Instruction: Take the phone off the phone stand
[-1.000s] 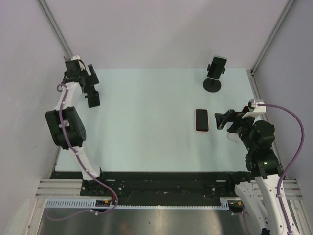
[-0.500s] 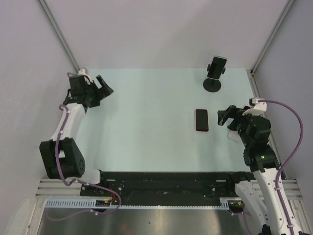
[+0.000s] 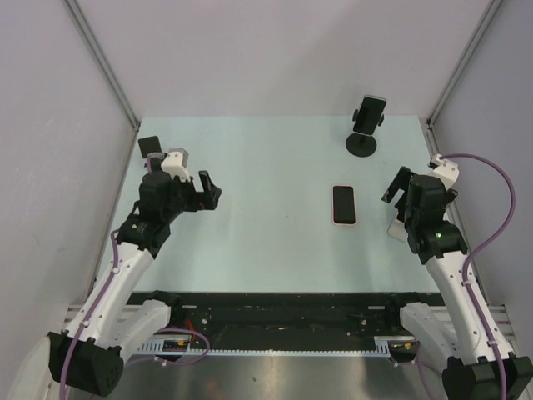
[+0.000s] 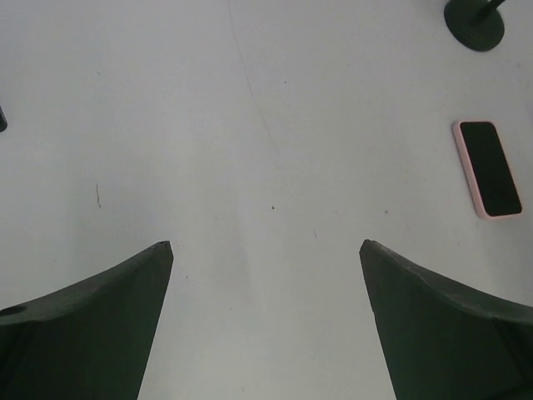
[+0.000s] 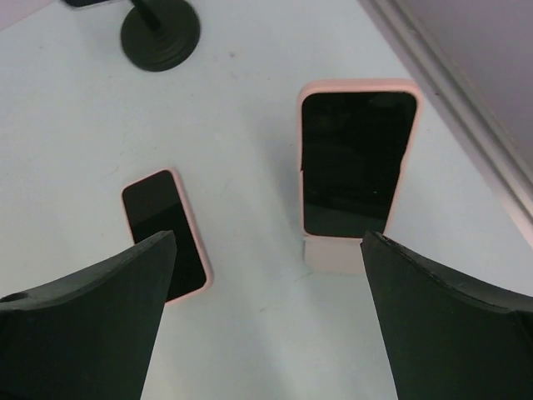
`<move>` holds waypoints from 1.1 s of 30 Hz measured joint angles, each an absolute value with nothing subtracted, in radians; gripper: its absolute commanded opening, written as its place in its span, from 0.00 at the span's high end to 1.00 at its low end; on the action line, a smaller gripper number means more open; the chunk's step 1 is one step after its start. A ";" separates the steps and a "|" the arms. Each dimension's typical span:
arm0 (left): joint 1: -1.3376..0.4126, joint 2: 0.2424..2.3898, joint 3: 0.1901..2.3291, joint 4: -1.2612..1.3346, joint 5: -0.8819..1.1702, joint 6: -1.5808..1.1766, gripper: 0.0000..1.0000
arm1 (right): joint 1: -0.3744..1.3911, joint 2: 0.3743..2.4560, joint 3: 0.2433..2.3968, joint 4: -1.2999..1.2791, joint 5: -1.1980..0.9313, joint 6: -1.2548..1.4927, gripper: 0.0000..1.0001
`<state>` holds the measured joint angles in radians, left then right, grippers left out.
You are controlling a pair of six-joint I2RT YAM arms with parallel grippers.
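Observation:
A phone [image 3: 370, 111] sits tilted in a black phone stand [image 3: 361, 144] at the back right; only the stand's round base shows in the right wrist view [image 5: 160, 33] and the left wrist view [image 4: 475, 21]. A second, pink-cased phone [image 5: 357, 162] stands upright in a pale stand [image 5: 331, 254] just ahead of my right gripper [image 5: 266, 237], which is open and empty; this gripper also shows in the top view [image 3: 397, 185]. My left gripper [image 3: 208, 193] is open and empty over the left middle of the table, far from both stands.
A pink-cased phone [image 3: 344, 204] lies flat, screen up, on the table left of my right gripper; it also shows in both wrist views [image 5: 164, 233] [image 4: 487, 168]. A small dark object [image 3: 150, 146] sits at the back left. Grey walls enclose the table.
My left arm has swung from the back-left corner toward the middle left of the table. My right gripper has turned and drawn back to the right, now facing the upright pink phone.

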<state>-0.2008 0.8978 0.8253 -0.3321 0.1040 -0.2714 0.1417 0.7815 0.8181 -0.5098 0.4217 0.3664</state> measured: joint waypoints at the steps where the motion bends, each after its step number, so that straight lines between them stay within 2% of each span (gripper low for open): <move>1: -0.230 0.891 0.816 -0.338 0.091 -0.258 0.00 | 0.141 0.802 0.832 -0.513 0.449 0.366 0.00; 6: -0.359 0.857 0.797 -0.359 -0.004 -0.178 0.00 | 0.116 0.901 0.875 -0.495 0.543 0.354 0.00; 13: -0.453 0.801 0.796 -0.362 -0.106 -0.121 0.00 | -0.020 1.022 0.917 -0.463 0.558 0.342 0.00; 25: -0.530 0.783 0.780 -0.363 -0.151 -0.099 0.00 | -0.150 1.161 0.918 -0.379 0.387 0.345 0.00; 33: -0.543 0.783 0.780 -0.363 -0.152 -0.096 0.00 | -0.162 1.200 0.918 -0.342 0.378 0.338 0.00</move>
